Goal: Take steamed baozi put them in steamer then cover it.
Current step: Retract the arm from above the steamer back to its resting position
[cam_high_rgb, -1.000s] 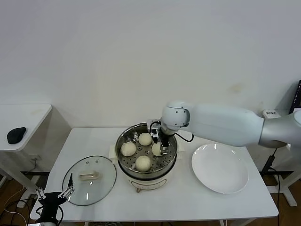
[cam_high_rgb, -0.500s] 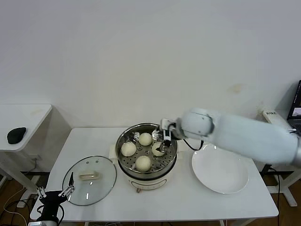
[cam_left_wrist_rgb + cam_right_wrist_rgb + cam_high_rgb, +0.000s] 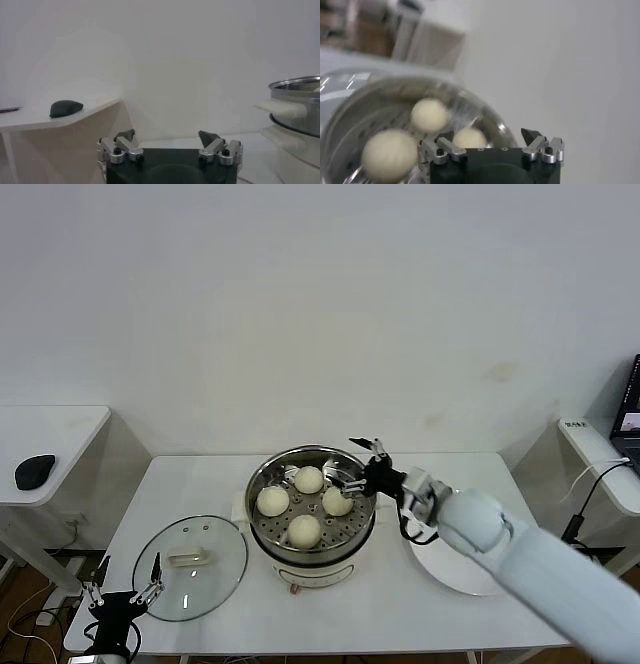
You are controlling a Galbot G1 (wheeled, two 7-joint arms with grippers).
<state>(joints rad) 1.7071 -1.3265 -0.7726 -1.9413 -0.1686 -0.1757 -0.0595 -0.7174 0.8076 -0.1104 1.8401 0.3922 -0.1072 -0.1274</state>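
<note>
I've pulled my right end effector [image 3: 362, 467] back off the steamer [image 3: 312, 504], released and empty, all four baozi [image 3: 338, 501] inside, so the cover [image 3: 190, 567] comes next.

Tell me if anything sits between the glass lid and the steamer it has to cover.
Only the right gripper, jaws open, hovers at the steamer rim; bare table separates it from the cover. The left gripper is near the cover.

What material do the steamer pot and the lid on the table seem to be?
Steamer pot: likely stainless steel, shiny; its wall mirrors the room.
Lid: apparently clear glass with a metal rim; the table shows through it. Its cream handle could be plastic.
</note>
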